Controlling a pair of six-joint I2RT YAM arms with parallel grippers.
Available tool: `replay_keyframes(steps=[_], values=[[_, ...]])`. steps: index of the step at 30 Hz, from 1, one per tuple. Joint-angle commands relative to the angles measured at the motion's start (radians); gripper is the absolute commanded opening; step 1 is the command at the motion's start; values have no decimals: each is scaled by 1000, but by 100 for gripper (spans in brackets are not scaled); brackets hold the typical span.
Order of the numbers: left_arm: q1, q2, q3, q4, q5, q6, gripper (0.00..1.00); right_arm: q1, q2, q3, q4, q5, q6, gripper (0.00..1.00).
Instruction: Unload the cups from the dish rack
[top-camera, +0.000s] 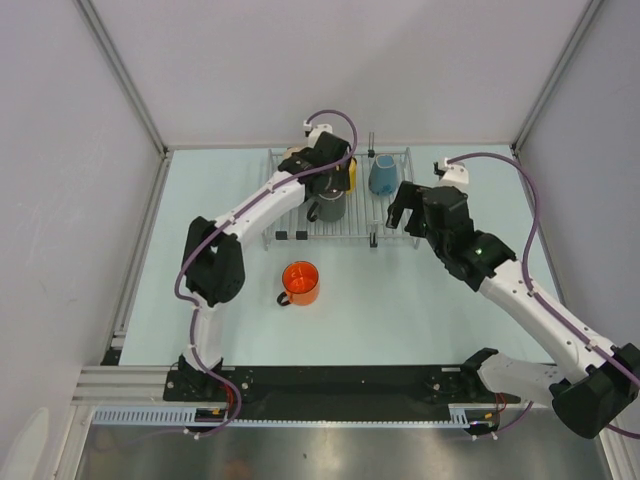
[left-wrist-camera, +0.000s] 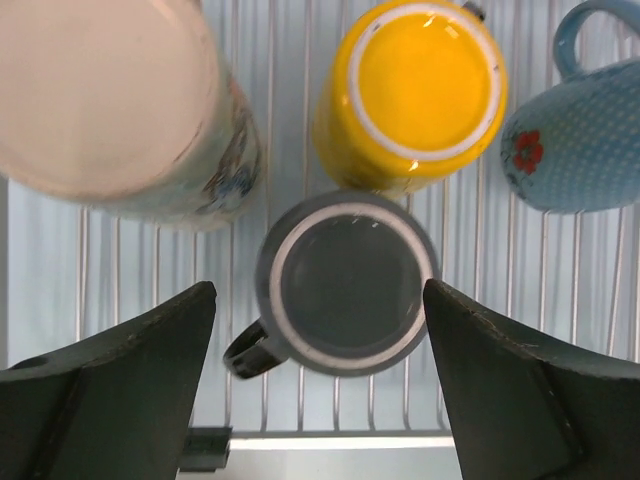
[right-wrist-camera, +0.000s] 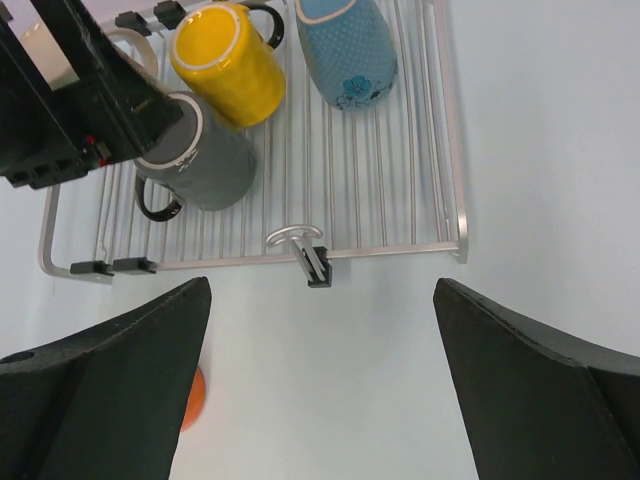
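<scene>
The silver wire dish rack (top-camera: 390, 222) lies at the back of the table. It holds the dark grey mug (top-camera: 330, 208), the yellow mug (top-camera: 351, 176) and the light blue mug (top-camera: 382, 174). The cream mug (left-wrist-camera: 110, 100) shows in the left wrist view. The orange mug (top-camera: 300, 283) stands on the table in front of the rack. My left gripper (left-wrist-camera: 320, 385) is open above the dark grey mug (left-wrist-camera: 345, 285), which stands upside down. It touches nothing. My right gripper (right-wrist-camera: 320, 390) is open and empty over the table by the rack's front edge (right-wrist-camera: 400, 247).
The yellow mug (left-wrist-camera: 422, 90) and the light blue mug (left-wrist-camera: 575, 140) stand close behind and to the right of the grey mug. An upright prong with a black foot (right-wrist-camera: 315, 265) sits on the rack's front rail. Walls enclose the table.
</scene>
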Motion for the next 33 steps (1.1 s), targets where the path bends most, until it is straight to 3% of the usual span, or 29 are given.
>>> replay_keyframes(steps=[1, 25, 33], values=[[-1, 54, 101, -2, 32, 40, 90, 8, -13, -9, 11, 2, 23, 100], [-1, 177, 126, -13, 74, 48, 90, 14, 7, -65, 38, -16, 38, 100], [-1, 122, 77, -35, 17, 23, 91, 15, 7, -76, 46, -16, 43, 100]])
